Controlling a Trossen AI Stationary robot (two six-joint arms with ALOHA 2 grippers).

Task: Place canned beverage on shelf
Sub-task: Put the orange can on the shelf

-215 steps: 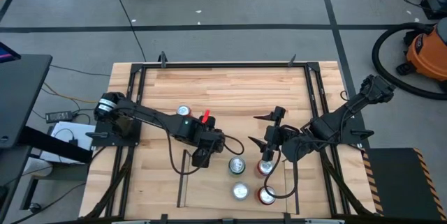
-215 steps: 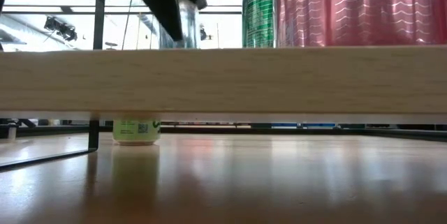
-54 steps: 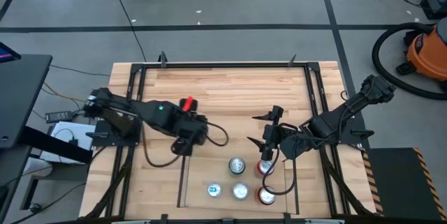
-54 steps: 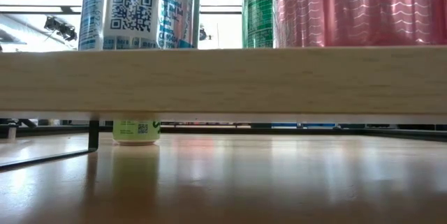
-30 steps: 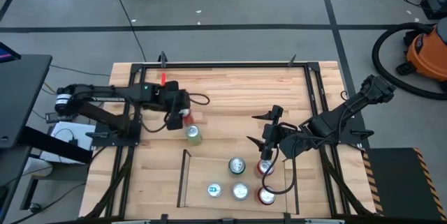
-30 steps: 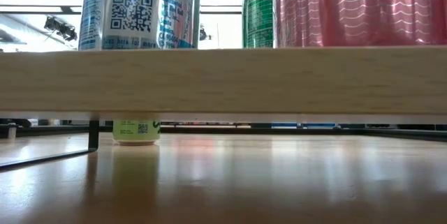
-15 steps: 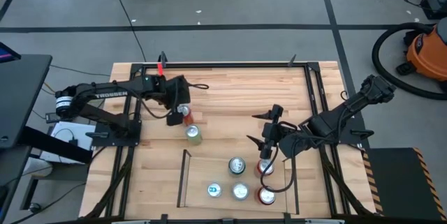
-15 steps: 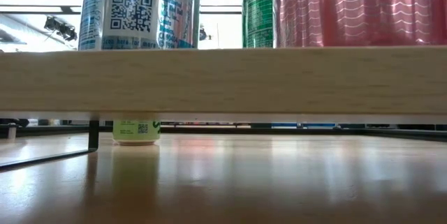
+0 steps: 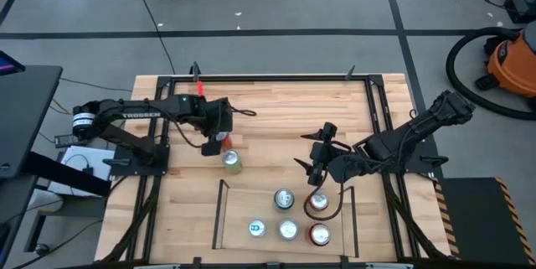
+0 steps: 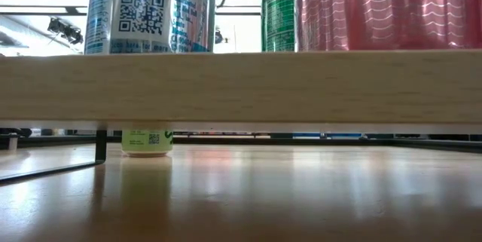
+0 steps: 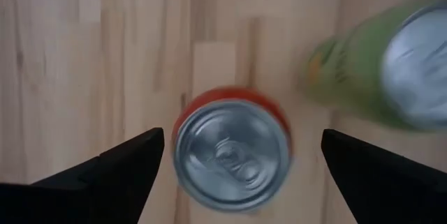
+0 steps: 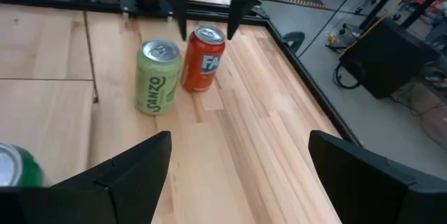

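Observation:
An orange can (image 11: 232, 151) stands upright on the tabletop, left of centre (image 9: 222, 141). My left gripper (image 11: 242, 140) hangs open above it, pointing down. One finger stands on either side of the can's top, and neither touches it. A green can (image 9: 232, 162) stands just beside, toward the near edge. The shelf (image 9: 251, 206), a small light-wood board with black rails, is at the near middle and carries several upright cans. My right gripper (image 9: 316, 164) is open and holds nothing, just beyond the shelf's far right corner.
The low view shows the shelf board (image 10: 241, 87) with a blue-white can (image 10: 147, 12), a green can (image 10: 279, 12) and a red can (image 10: 388, 8) on it. A black frame (image 9: 268, 76) runs around the tabletop. Bare wood lies toward the far edge.
My left arm has moved well toward the far edge and the table's left and turned its wrist, with the gripper now over the orange can. My right gripper has shifted slightly toward the table's left and far edge, off the red can on the shelf. My left gripper has set a blue-white can on the shelf, at its near left, and opened.

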